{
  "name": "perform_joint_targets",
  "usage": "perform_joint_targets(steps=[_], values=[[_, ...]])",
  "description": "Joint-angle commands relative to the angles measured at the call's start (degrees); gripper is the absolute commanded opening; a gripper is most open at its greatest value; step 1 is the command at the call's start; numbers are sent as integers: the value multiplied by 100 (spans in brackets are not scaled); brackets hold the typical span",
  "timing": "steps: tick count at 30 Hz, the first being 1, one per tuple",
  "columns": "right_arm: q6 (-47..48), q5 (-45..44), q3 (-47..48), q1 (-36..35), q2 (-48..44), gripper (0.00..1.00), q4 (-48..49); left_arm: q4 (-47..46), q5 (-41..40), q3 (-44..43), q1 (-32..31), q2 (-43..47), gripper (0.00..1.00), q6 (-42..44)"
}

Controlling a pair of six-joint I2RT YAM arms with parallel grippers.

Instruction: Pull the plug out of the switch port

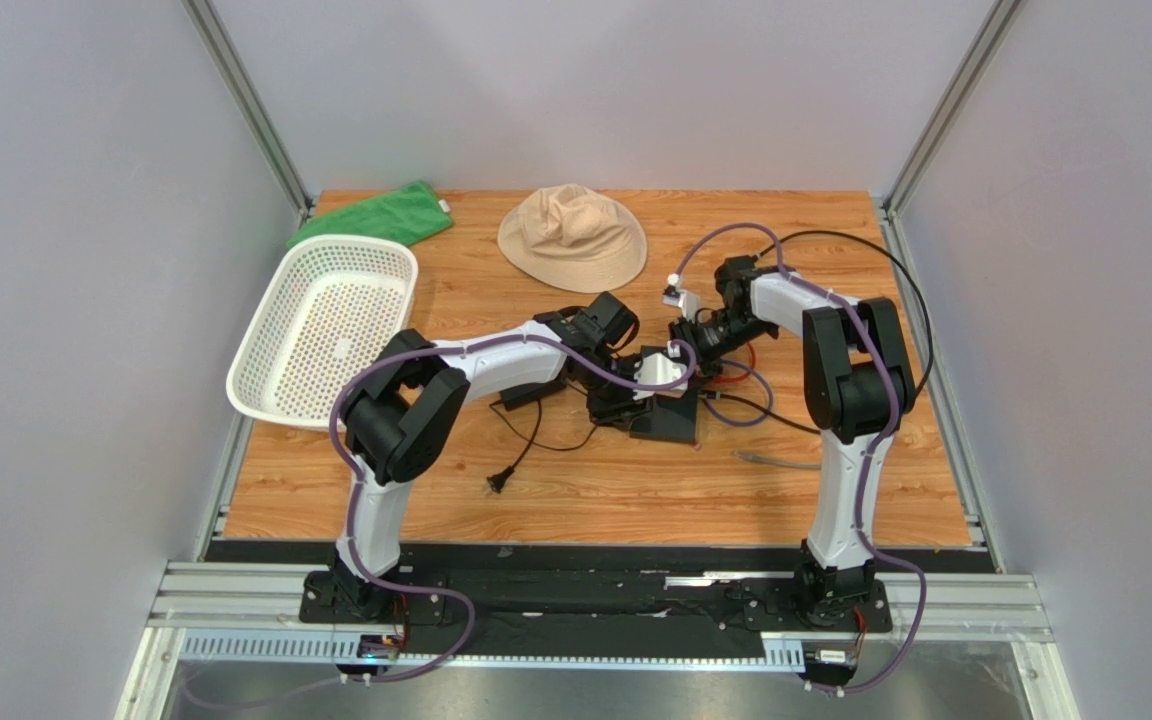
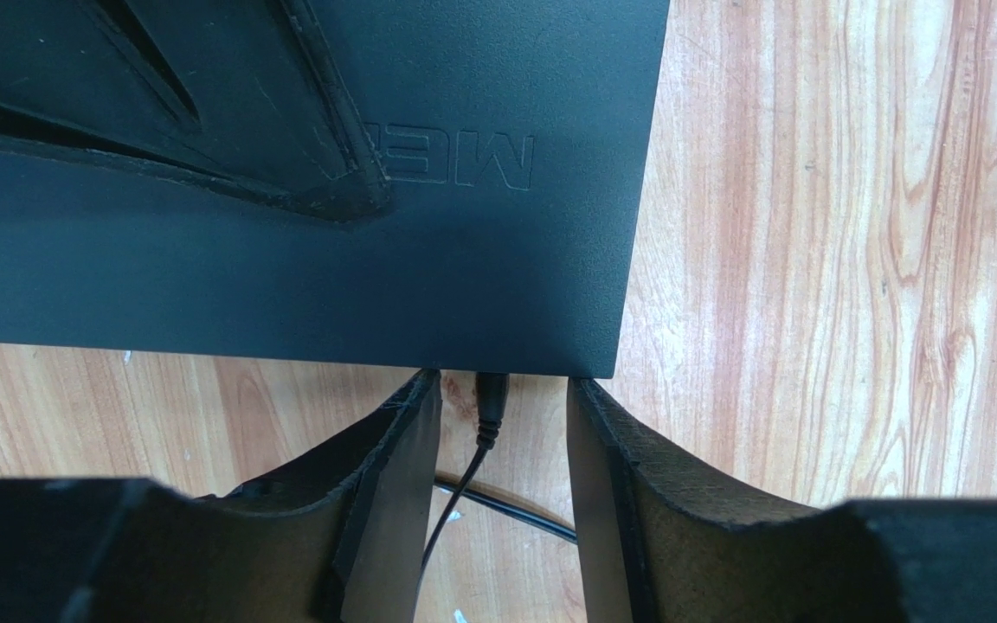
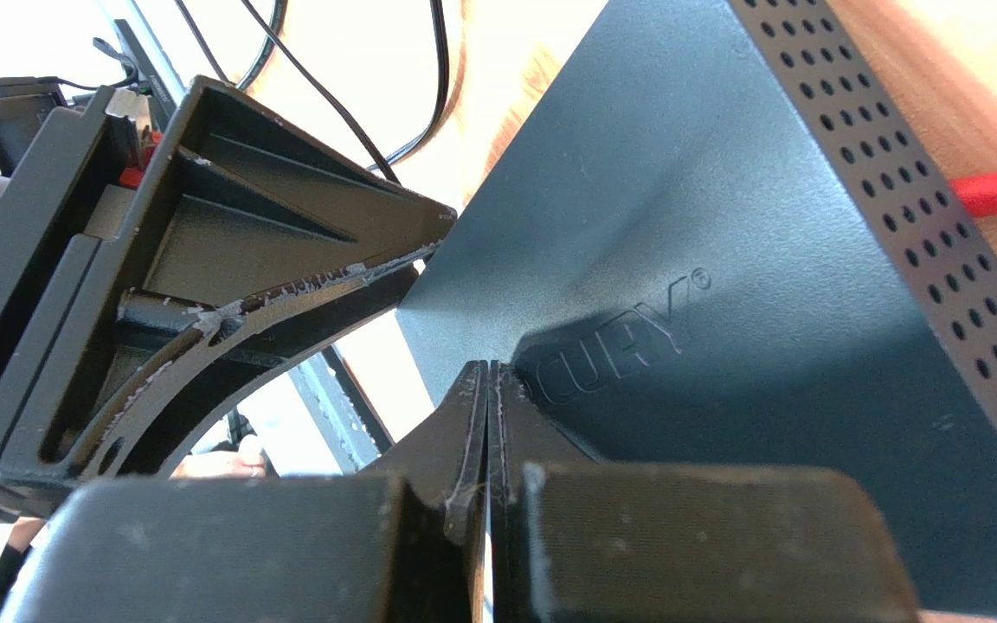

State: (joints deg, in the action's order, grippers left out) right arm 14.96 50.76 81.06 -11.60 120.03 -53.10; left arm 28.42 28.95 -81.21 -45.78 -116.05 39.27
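Left jaws released around the plug (image 2: 492,400) — right jaws clenched, empty.

At the left of the table (image 1: 838,495) sit a white basket (image 1: 319,330) and a green cloth (image 1: 375,215), well apart from the work; a tan hat sits at the back middle. My left gripper (image 2: 501,387) stands open at the narrow edge of the switch (image 2: 335,260), a finger (image 2: 393,467) on either side of the plug, which sits in its port — neither touching it. The switch lies flat mid-table. My right gripper (image 3: 488,377) is pressed shut, tips against the switch's top face, holding nothing.
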Motion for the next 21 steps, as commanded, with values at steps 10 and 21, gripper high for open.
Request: perform_joint_targets(steps=[10, 21], values=[[358, -1569, -503, -80, 408, 0, 63, -241, -21, 219, -115, -41, 45, 99], [367, -1552, -486, -71, 434, 0, 54, -276, -4, 202, -115, -58, 31, 169]])
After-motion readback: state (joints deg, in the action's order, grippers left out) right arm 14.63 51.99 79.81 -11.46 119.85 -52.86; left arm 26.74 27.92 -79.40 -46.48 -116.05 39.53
